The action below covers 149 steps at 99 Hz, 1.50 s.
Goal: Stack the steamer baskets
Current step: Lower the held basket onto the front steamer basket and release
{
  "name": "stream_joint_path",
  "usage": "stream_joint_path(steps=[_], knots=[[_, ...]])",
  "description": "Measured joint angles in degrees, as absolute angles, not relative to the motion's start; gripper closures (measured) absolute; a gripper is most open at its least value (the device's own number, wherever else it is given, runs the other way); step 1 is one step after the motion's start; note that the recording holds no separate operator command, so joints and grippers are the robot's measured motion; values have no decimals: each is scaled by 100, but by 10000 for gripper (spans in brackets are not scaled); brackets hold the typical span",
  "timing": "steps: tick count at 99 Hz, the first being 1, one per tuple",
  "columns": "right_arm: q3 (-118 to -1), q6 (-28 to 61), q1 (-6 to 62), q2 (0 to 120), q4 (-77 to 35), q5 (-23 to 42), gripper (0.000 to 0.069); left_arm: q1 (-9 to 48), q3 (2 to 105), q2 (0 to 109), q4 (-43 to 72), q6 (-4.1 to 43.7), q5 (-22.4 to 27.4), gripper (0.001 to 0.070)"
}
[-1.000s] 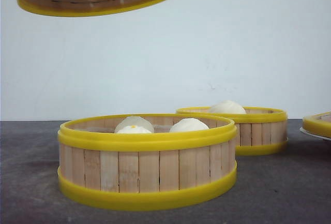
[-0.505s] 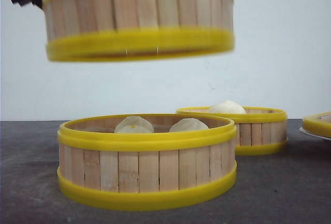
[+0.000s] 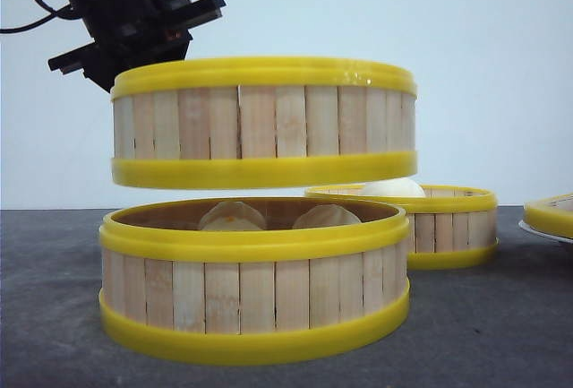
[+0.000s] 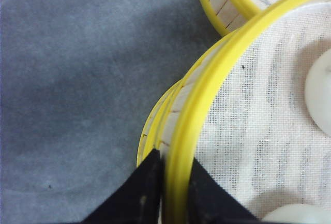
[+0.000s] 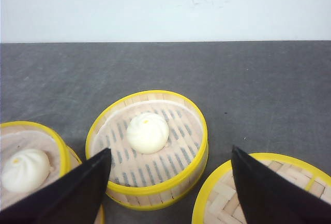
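While the left hand (image 4: 165,203) is pinching its rim, the held basket (image 3: 264,121) is hanging level in the air, directly over the front basket (image 3: 255,276) and apart from it by a narrow gap. In the left wrist view the two black fingers (image 4: 137,195) are sitting closed on either side of the yellow rim, one outside the slat wall and one inside over the white cloth liner (image 4: 258,125). White buns (image 4: 320,97) are lying on that liner. Just under the held rim, the edge of the front basket is peeking out on the outer side.

The front basket is standing on the grey worktop (image 3: 483,334), and two buns (image 3: 233,216) are showing inside it, shaded by the basket above. Behind it and to the right, the rear basket (image 3: 439,222) is sitting on the worktop with one bun (image 5: 148,132) in it, close beside the pair. At the far right edge of the front view, a yellow lid (image 3: 551,213) is resting on a white plate (image 3: 544,233), only partly in frame.

The right hand (image 5: 170,193) is hovering over the worktop with its fingers spread wide, gripping nothing; between them lies the rear basket, with the woven lid at one side.
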State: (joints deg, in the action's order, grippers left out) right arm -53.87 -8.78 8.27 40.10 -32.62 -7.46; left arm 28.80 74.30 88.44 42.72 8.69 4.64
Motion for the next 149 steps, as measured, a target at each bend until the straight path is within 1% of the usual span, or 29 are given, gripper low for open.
stream_joint_path(steps=[27, 49, 127, 131, 135, 141, 143, 149], knots=[[-5387, -878, 827, 4010, -3286, -746, 233, 2880, 7083, 8847, 4117, 880, 464, 681], [-5387, -878, 827, 4010, -3310, -746, 233, 2877, 7076, 8851, 4029, 891, 322, 681], [-5387, -878, 827, 4012, -3345, -746, 233, 2799, 7052, 9026, 4045, 902, 377, 677], [-5387, -878, 827, 4012, -3345, -746, 233, 2799, 7052, 9026, 4047, 908, 381, 662], [-5387, -878, 827, 4012, -3345, -746, 233, 2797, 7052, 9026, 4045, 926, 381, 628], [-5387, -878, 827, 4012, -3345, -746, 233, 2786, 7052, 9026, 4025, 952, 381, 546], [-5387, -878, 825, 4012, -3345, -746, 233, 2786, 7052, 9026, 4025, 967, 379, 509], [-5387, -878, 825, 4012, -3345, -746, 233, 2781, 7052, 9026, 4023, 974, 379, 442]])
